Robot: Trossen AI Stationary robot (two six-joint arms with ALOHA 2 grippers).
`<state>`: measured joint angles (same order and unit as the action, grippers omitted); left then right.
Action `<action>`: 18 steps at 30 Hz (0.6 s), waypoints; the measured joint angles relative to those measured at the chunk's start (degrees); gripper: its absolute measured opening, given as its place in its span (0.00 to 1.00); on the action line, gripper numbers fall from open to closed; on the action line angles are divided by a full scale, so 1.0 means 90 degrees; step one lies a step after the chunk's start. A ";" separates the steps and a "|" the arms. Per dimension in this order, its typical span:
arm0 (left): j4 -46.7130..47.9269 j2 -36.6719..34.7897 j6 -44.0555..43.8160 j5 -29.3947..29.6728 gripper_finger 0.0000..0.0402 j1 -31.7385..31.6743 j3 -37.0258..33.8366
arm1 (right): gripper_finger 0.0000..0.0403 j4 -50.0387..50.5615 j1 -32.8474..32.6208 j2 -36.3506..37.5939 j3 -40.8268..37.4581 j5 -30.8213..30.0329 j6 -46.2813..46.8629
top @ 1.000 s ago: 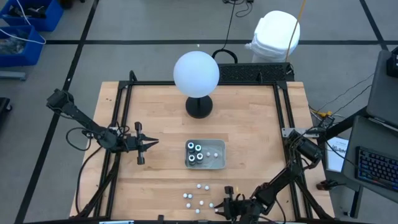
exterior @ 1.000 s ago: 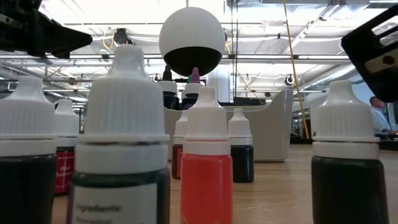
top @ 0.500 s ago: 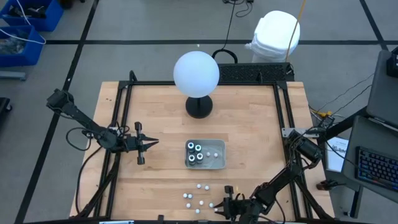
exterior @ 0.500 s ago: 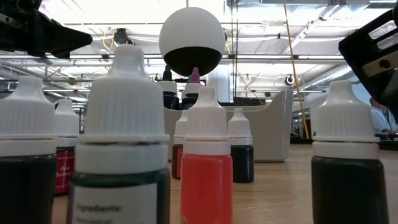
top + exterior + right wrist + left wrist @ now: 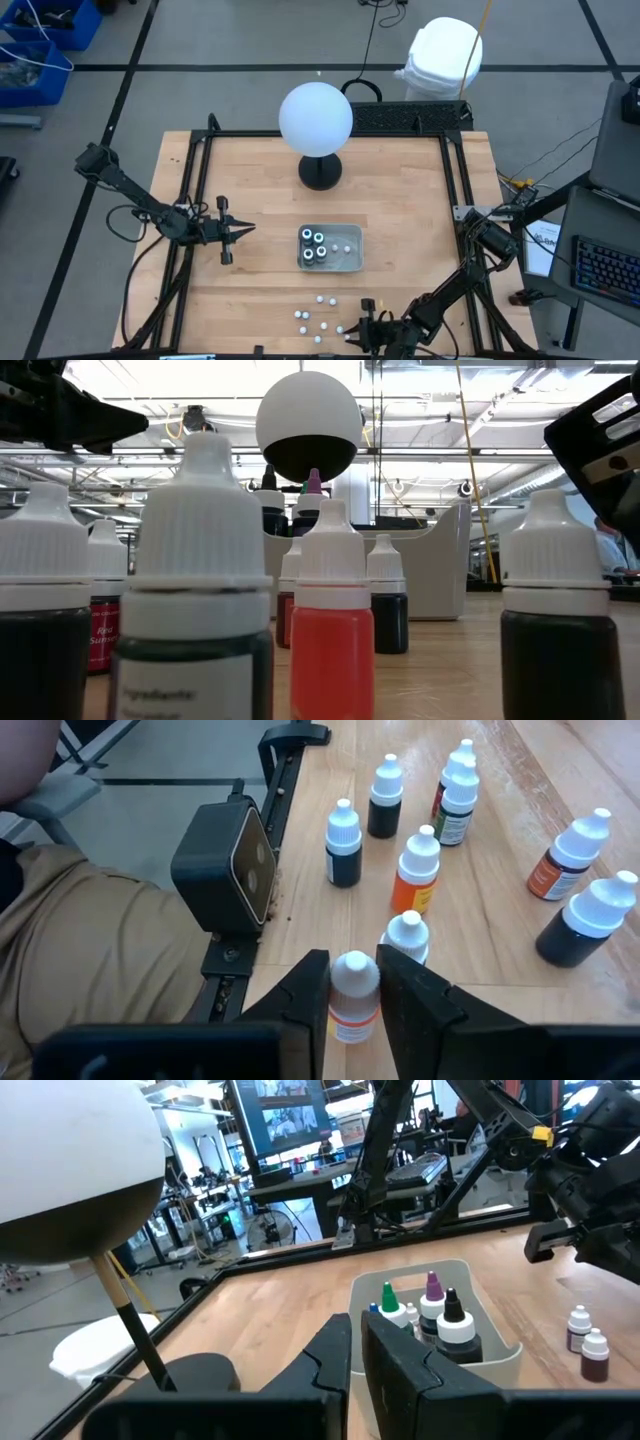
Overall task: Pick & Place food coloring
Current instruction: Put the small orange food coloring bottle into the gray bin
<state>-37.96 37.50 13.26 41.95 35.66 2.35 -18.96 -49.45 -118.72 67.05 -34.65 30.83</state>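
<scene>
Several food coloring bottles (image 5: 318,317) stand loose on the wood near the table's near edge; in the right wrist view one is an orange bottle (image 5: 415,872). More bottles (image 5: 314,246) stand in the grey tray (image 5: 355,263) at mid table. My right gripper (image 5: 355,335) is low at the near edge, shut on a white-capped bottle (image 5: 352,995). My left gripper (image 5: 248,229) hovers shut and level, left of the tray (image 5: 490,1358), pointing at it, with nothing in it. My right gripper pinches a small bottle between its two fingers (image 5: 305,985), on the sides of its white cap and shoulder (image 5: 352,970). The fingers slant down from the table's near right. The bottle stays upright. Its base is hidden by the gripper, so I cannot tell whether it stands on the table.
A big white globe (image 5: 315,118) on a black base stands behind the tray. The black low camera (image 5: 225,865) sits on the near frame rail close to the loose bottles. Tan cloth of a person (image 5: 100,955) shows beyond the near edge. Bare wood lies right of the tray.
</scene>
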 joint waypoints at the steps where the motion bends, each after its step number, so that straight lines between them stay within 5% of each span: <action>1: -0.0001 0.0000 0.0000 0.0000 0.09 0.0000 0.0000 | 0.17 0.0000 0.0000 0.0000 0.0000 0.0000 -0.0002; 18: -0.0001 0.0000 0.0000 -0.0002 0.09 0.0000 0.0000 | 0.16 -0.0007 0.0061 -0.0005 0.0002 0.0208 -0.0219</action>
<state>-37.98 37.50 13.26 41.93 35.66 2.35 -19.02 -48.90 -118.76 67.07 -32.78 28.86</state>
